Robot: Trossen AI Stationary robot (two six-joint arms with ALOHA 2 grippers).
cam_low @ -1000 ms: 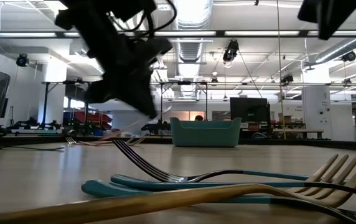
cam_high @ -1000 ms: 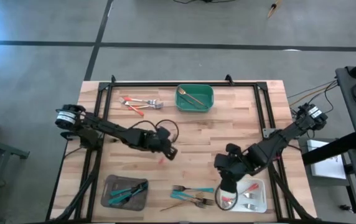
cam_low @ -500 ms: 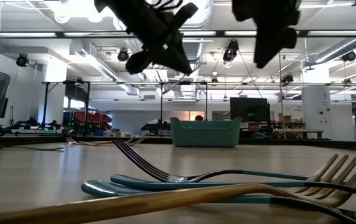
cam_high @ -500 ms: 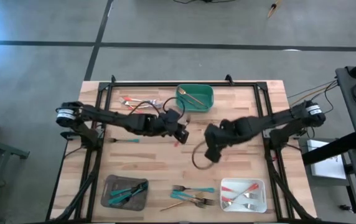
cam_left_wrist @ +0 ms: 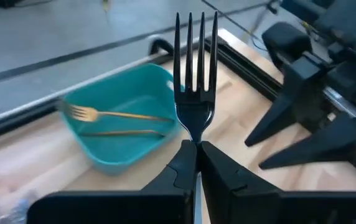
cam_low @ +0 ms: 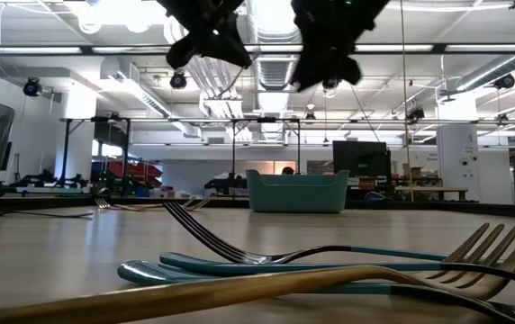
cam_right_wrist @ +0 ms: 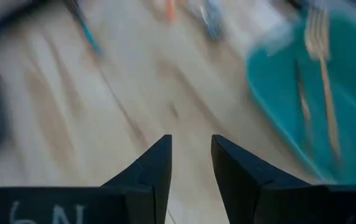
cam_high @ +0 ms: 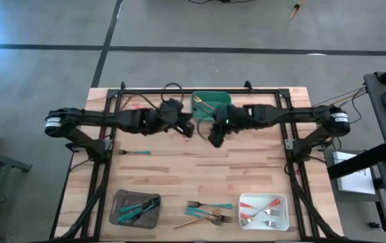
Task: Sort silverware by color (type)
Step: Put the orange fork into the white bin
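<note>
green tray (cam_high: 222, 102) holds gold silverware (cam_left_wrist: 121, 116)

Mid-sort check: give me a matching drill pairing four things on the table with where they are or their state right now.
Things:
1. left hand
2. right hand
3. two all-gold utensils
4. red-handled forks

Places or states:
A. lying in the white rectangular tray
B. shut on a dark metal fork, tines pointing away from the wrist
C. lying in the teal-green rectangular bin
D. open, holding nothing, above bare wood beside the bin

Pairs: 1-B, 2-D, 3-C, 4-A
</note>
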